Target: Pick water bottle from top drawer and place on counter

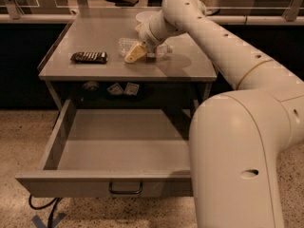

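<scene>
One view: at upper centre the gripper [139,51] sits on the water bottle [164,48], which lies sideways on the counter [95,34] above the open top drawer [118,148]. It is open and does not clamp the bottle. Nudged carelessly, the bottle could roll off.

Bottle [122,43] half behind pincer [140,52] on counter [95,32]

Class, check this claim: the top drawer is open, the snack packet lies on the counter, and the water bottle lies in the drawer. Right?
No. The camera view shows the water bottle on the counter, at the tool, not in the top drawer. The rest stands.
</scene>
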You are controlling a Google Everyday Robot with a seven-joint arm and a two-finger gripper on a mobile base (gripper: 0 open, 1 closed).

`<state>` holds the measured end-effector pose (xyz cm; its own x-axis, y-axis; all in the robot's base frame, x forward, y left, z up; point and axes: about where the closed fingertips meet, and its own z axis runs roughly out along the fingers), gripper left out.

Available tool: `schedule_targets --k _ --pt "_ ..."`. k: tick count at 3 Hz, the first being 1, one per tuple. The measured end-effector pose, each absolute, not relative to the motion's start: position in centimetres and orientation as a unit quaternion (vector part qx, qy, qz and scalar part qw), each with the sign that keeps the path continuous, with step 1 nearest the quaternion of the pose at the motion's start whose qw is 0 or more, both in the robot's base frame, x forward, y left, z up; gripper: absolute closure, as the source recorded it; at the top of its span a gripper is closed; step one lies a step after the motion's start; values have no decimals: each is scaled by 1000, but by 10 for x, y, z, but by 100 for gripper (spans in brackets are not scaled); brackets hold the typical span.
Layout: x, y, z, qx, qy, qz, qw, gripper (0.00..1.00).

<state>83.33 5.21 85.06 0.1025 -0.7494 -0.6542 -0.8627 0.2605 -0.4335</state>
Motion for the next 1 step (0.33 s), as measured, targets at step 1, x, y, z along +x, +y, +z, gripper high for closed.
schedule_targets --k 1 --pt "833 52 851 -605 667 66 431 0"
